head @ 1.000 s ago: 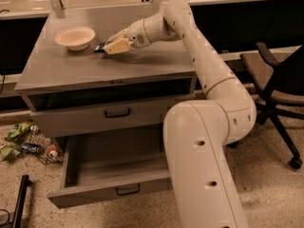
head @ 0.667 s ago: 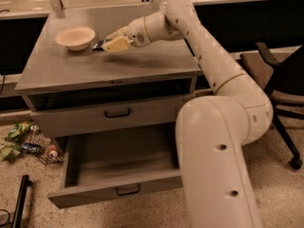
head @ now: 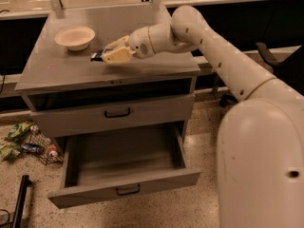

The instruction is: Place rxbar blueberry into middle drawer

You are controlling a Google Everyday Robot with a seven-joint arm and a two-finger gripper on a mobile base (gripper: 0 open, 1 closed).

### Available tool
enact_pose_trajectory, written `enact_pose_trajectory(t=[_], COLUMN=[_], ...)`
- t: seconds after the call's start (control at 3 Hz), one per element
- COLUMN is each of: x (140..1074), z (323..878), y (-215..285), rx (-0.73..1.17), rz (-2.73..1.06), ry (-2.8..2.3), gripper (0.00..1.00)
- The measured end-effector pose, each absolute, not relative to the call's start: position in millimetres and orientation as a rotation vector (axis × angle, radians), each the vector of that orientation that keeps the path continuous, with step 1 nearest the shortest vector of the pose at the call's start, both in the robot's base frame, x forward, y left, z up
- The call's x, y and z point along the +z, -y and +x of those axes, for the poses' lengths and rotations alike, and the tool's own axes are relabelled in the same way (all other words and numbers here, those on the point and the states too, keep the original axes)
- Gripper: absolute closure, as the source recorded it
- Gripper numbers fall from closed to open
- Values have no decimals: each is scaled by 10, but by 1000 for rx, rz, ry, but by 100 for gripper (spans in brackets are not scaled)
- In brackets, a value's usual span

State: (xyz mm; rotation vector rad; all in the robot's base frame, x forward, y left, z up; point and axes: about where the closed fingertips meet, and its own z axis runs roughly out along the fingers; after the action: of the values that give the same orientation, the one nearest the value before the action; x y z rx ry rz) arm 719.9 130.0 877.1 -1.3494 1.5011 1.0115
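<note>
**Bar pinched above the cabinet top, drawer open below**

Lower right of the frame is filled by the robot's cream arm (head: 256, 141). At lower centre the middle drawer (head: 156, 180) stands pulled out, its grey inside showing. Above it, the upper drawer front (head: 76, 120) is closed. On the cabinet top (head: 57, 72), left of centre, the gripper (head: 113, 55) has its fingers pressed on the rxbar blueberry (head: 96, 57), whose dark end sticks out leftward. Farther back, upper left, sits the cream bowl (head: 75, 37), near the bar but apart from it.
</note>
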Motion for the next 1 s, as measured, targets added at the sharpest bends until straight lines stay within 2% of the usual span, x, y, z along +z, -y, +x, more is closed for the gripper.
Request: enact_pose_trajectory(t=[1.0], x=[8664], z=[6425], y=[-1093], rx=[980], rz=[-1319], ry=[-1528], gripper=[100])
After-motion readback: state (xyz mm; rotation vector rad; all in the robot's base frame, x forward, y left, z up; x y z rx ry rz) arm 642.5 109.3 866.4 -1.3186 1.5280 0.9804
